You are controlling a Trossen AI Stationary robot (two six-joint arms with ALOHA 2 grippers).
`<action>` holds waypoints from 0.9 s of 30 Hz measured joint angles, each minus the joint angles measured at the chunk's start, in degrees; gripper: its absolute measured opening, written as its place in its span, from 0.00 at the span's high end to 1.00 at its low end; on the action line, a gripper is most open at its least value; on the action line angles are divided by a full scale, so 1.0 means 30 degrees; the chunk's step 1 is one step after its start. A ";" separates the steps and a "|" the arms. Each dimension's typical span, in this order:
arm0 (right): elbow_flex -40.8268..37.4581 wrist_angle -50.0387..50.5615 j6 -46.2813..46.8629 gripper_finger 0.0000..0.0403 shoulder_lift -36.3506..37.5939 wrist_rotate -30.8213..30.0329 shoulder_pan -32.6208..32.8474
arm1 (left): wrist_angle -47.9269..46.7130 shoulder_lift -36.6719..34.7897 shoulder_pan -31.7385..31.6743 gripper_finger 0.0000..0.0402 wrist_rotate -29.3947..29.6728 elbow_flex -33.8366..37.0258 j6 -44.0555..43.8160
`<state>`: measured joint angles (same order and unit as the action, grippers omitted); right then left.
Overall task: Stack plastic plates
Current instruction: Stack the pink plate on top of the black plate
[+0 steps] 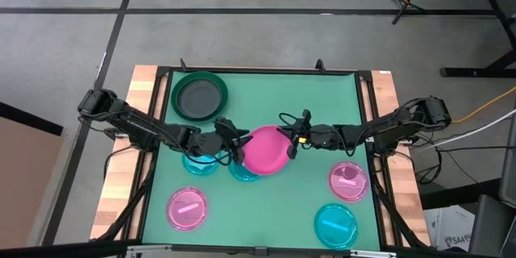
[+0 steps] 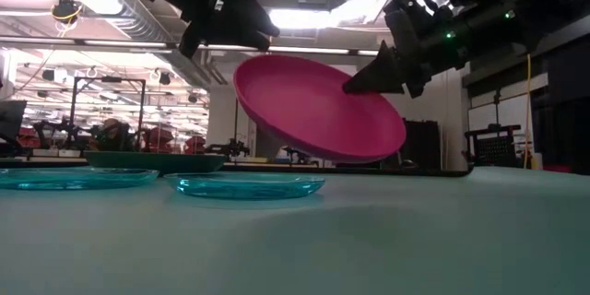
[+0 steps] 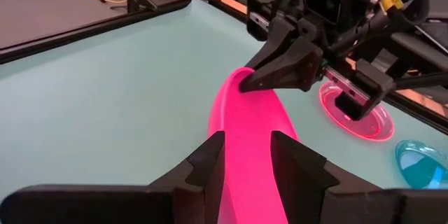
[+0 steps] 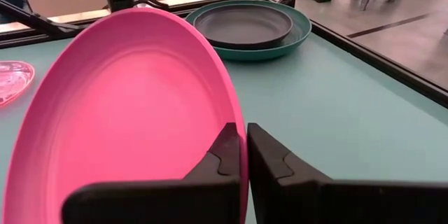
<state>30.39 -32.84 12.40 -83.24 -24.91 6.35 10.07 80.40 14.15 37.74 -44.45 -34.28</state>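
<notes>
one stack begun: dark grey round plastic plate (image 1: 194,97) in the dark green one (image 1: 218,85), far left corner of the bench. solid pink plate (image 1: 264,150) mid-bench, airborne, right jaws (image 1: 289,146) clamping its rim, left jaws (image 1: 235,147) slightly parted around its opposite rim. five plates remain loose.

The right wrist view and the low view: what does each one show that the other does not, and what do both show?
Only the right wrist view shows the round dark grey plastic plate nested in the large dark green plastic plate. Only the low view shows two cyan translucent plastic plates flat on the table, and the left gripper. Both show the solid pink plastic plate, tilted, and the right gripper pinching its rim.
</notes>
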 joint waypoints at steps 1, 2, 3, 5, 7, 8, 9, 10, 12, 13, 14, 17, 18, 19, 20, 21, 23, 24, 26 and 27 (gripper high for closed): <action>0.0000 -0.0015 0.0000 1.00 0.0000 0.0000 0.0000 | -0.0023 0.0000 0.0000 0.73 0.0131 0.0000 -0.0004; 0.0000 -0.0015 0.0000 1.00 0.0000 -0.0003 0.0000 | -0.0032 0.0000 -0.0005 0.73 0.0229 0.0000 -0.0002; 0.0000 -0.0031 0.0000 1.00 0.0000 -0.0007 0.0000 | -0.0030 0.0000 -0.0007 0.73 0.0256 0.0000 0.0001; 0.0000 -0.0044 0.0000 1.00 0.0000 -0.0007 0.0000 | -0.0063 0.0000 -0.0015 0.73 0.0261 0.0000 0.0001; 0.0000 -0.0083 0.0000 1.00 0.0000 -0.0007 0.0000 | -0.0136 0.0000 -0.0015 0.73 0.0307 0.0000 0.0001; 0.0000 -0.0149 0.0000 1.00 0.0000 -0.0015 0.0000 | -0.0208 0.0000 -0.0015 0.73 0.0400 0.0000 0.0001; 0.0000 -0.0210 0.0000 1.00 0.0000 -0.0021 0.0000 | -0.0266 0.0000 -0.0015 0.73 0.0513 0.0000 0.0000; 0.0007 -0.0246 0.0000 1.00 0.0000 -0.0022 0.0000 | -0.0332 0.0000 -0.0015 0.73 0.0613 0.0000 -0.0004; 0.0006 -0.0260 0.0000 1.00 0.0000 -0.0022 0.0000 | -0.0560 0.0000 -0.0015 0.73 0.0705 0.0000 -0.0001; 0.0004 -0.0292 0.0000 1.00 0.0000 -0.0022 0.0000 | -0.0644 0.0002 -0.0015 0.73 0.0711 0.0000 0.0001; 0.0002 -0.0379 0.0002 1.00 0.0000 -0.0024 0.0000 | -0.0653 0.0007 -0.0015 0.73 0.0704 0.0003 0.0001; 0.0007 -0.0567 0.0257 1.00 0.0000 -0.0036 0.0000 | -0.0642 0.0007 -0.0015 0.73 0.0710 0.0000 0.0001; 0.0007 -0.0633 0.0262 1.00 0.0000 -0.0036 0.0000 | -0.0647 0.0007 -0.0015 0.73 0.0698 0.0000 0.0001; 0.0007 -0.0707 0.0261 1.00 0.0000 -0.0044 0.0000 | -0.0644 0.0007 -0.0015 0.73 0.0696 0.0000 0.0001; 0.0007 -0.0785 0.0273 1.00 0.0000 -0.0044 0.0000 | -0.0642 0.0007 -0.0015 0.73 0.0696 0.0000 0.0001; 0.0007 -0.0868 0.0277 1.00 0.0000 -0.0044 0.0000 | -0.0642 0.0007 -0.0015 0.73 0.0696 0.0000 0.0001; 0.0007 -0.1092 0.0277 1.00 0.0000 -0.0044 0.0000 | -0.0649 0.0007 -0.0015 0.73 0.0689 0.0000 0.0001; 0.0007 -0.1244 0.0283 1.00 0.0000 -0.0044 0.0000 | -0.0642 0.0007 -0.0015 0.73 0.0689 0.0000 0.0001; 0.0007 -0.1415 0.0284 1.00 0.0000 -0.0051 0.0000 | -0.0647 0.0007 -0.0015 0.73 0.0689 0.0000 0.0001; 0.0007 -0.1465 0.0284 1.00 0.0000 -0.0051 0.0000 | -0.0649 0.0007 -0.0015 0.73 0.0682 0.0000 0.0001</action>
<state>30.41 -37.23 13.26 -83.24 -25.06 6.35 8.12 80.42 14.11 39.79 -44.45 -34.28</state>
